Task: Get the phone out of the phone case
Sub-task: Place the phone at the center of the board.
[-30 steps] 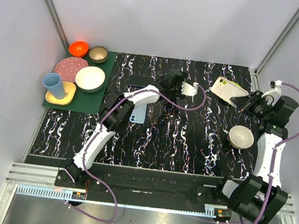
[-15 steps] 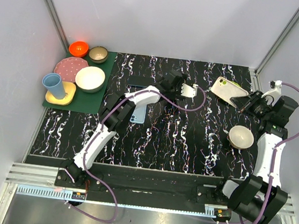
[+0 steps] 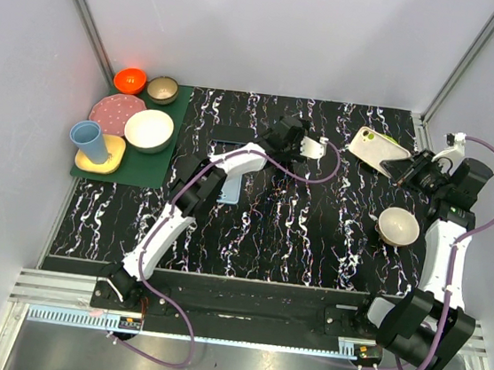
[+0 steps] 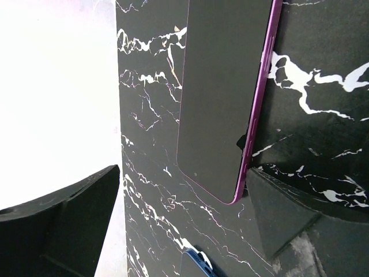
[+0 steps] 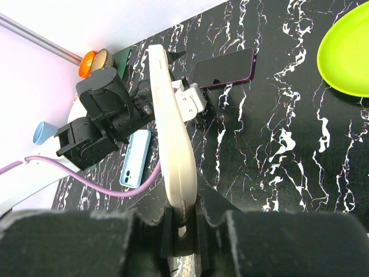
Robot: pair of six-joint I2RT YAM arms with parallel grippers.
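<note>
A cream phone case [image 3: 375, 146] hangs above the table's back right, and my right gripper [image 3: 406, 172] is shut on its end. In the right wrist view the case [image 5: 170, 133] stands edge-on out of the right gripper [image 5: 183, 222], so its inside is hidden. A phone [image 5: 225, 68] with a purple rim and dark screen lies flat near the back edge. My left gripper [image 3: 301, 142] hovers over it, open and holding nothing. From the left wrist the phone [image 4: 222, 98] lies just ahead of the left gripper [image 4: 179, 231], its near corner beside the right finger.
A light blue phone [image 3: 228, 194] lies back-up under the left forearm, also visible as the blue phone [image 5: 132, 158]. A beige bowl [image 3: 398, 225] sits by the right arm. A green mat [image 3: 155, 167] with dishes fills the back left. A lime plate [image 5: 349, 52] shows at the right.
The left arm's elbow has swung slightly right and now covers more of the light blue phone. The right gripper and the case have stayed still.
</note>
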